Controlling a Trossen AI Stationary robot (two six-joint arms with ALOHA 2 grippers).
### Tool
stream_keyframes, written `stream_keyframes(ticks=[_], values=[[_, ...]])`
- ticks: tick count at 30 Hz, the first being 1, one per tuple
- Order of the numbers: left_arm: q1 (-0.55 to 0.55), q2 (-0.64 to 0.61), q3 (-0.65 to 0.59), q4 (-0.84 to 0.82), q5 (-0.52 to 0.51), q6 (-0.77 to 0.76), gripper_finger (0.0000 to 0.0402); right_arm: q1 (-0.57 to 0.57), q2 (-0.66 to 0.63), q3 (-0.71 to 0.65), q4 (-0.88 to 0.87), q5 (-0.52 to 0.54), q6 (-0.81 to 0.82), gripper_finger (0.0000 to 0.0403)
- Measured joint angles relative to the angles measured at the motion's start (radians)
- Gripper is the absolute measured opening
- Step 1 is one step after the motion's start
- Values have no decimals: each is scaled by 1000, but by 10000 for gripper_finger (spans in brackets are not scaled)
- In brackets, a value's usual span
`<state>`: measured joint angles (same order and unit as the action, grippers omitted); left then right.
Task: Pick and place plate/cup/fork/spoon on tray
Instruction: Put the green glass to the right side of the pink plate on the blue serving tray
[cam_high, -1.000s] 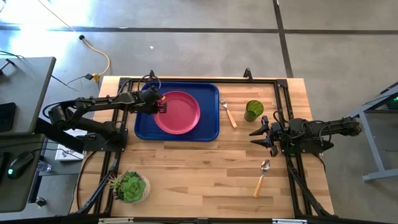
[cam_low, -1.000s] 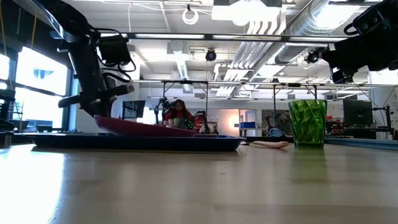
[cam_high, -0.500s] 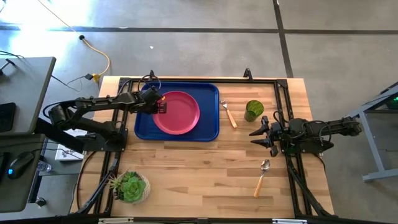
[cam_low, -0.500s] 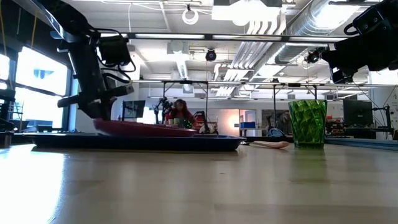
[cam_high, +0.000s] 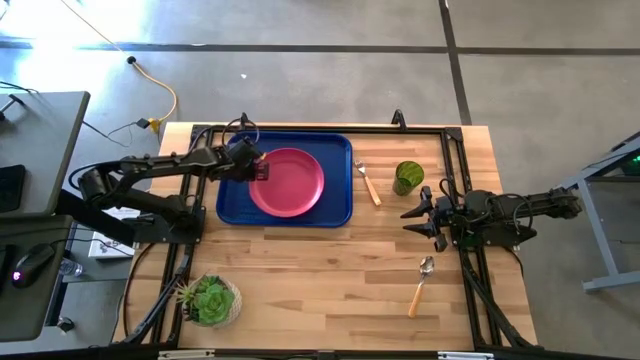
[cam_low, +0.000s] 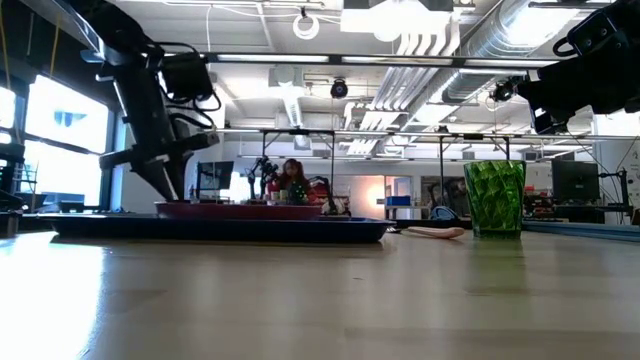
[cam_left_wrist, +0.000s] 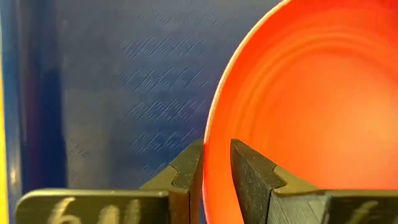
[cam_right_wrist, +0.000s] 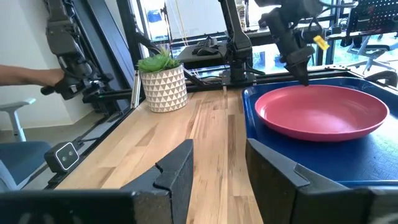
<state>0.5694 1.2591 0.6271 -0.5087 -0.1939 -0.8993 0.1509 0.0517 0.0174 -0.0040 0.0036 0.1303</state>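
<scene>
The pink-red plate (cam_high: 290, 183) lies flat in the dark-blue tray (cam_high: 228, 200), and it also shows in the low view (cam_low: 240, 210). My left gripper (cam_high: 259, 170) is at the plate's left rim, slightly open around it. The green cup (cam_high: 407, 177) stands right of the tray, and the fork (cam_high: 368, 184) lies between the two. The spoon (cam_high: 421, 283) lies near the front right. My right gripper (cam_high: 414, 220) is open and empty, below the cup and to its right, pointing toward the tray. My left gripper has the plate's left rim (cam_left_wrist: 214, 155) loose between its two fingers, one finger (cam_left_wrist: 188, 174) outside the rim and one (cam_left_wrist: 252, 177) on the plate's inner face. The fingers slant down from the table's left (cam_low: 160, 180). The plate rests level on the tray.
A potted succulent (cam_high: 208, 300) stands at the front left corner. Bare wood lies between the tray and the table's near edge. Black frame rails (cam_high: 470, 270) run along the table's sides.
My left gripper has opened a little at the plate's left rim. The plate was tilted with that rim raised and now lies level in the tray. My right arm has kept still.
</scene>
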Motion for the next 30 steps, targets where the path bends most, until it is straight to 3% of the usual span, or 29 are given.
stream_keyframes(ticks=[5, 11, 18, 23, 30], values=[[0, 0, 66, -9, 1, 52, 70, 0, 0, 0, 0, 2, 0, 138], [0, -1, 166, -81, 0, 102, 70, 0, 0, 0, 16, 103, 5, 138], [-1, -1, 305, -114, 53, 181, 69, 0, 0, 0, 45, 121, 242, 138], [-35, -1, 404, -115, 134, 234, 69, 0, 0, 0, 135, 165, 389, 138], [-157, -2, 508, -113, 138, 276, 69, 0, 0, 0, 337, 308, 379, 138]])
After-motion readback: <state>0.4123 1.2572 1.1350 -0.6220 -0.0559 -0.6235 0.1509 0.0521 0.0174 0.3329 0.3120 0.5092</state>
